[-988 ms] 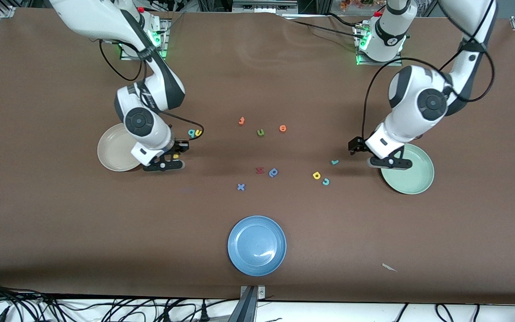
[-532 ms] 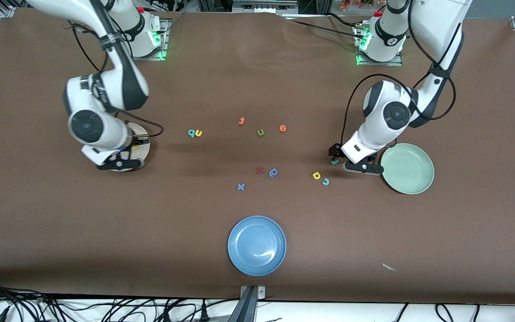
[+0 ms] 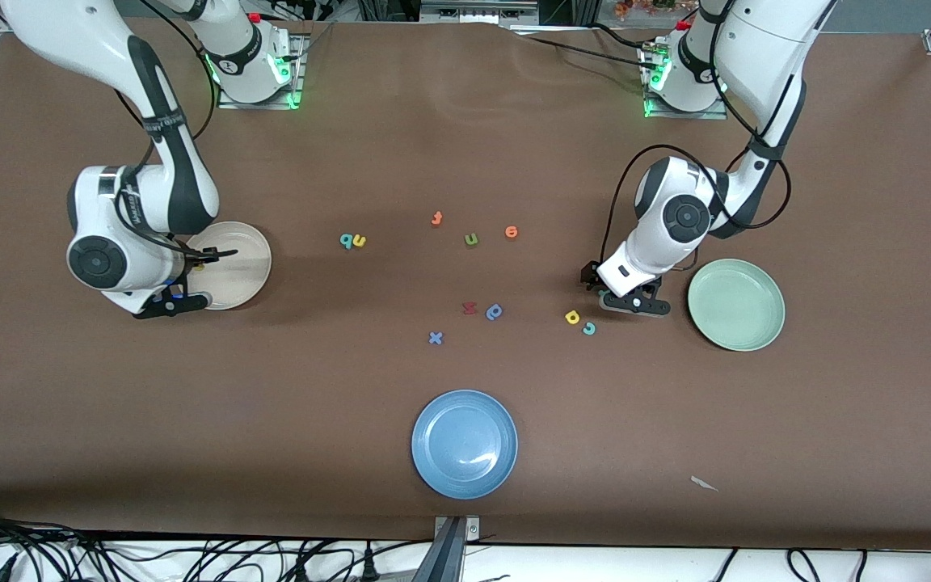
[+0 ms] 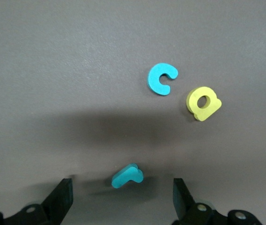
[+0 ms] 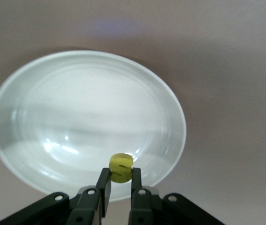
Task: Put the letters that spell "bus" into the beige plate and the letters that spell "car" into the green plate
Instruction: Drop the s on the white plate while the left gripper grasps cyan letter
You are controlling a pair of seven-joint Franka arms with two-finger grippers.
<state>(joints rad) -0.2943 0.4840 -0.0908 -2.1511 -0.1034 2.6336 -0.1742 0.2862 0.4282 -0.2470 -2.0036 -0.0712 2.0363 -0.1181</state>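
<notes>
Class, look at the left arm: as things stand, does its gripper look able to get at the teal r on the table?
Probably yes. The left gripper hangs open right over the teal r, which lies flat between its fingers with nothing touching it. The teal c and yellow a lie apart from it.

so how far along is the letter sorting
Nothing sits in either plate yet. In hand: the right gripper holds the yellow s over the beige plate, jaws shut on it. The left gripper is down with jaws open around the teal r, beside the green plate. Left: the teal b and yellow u, plus the yellow a and teal c, all on the table.
</notes>
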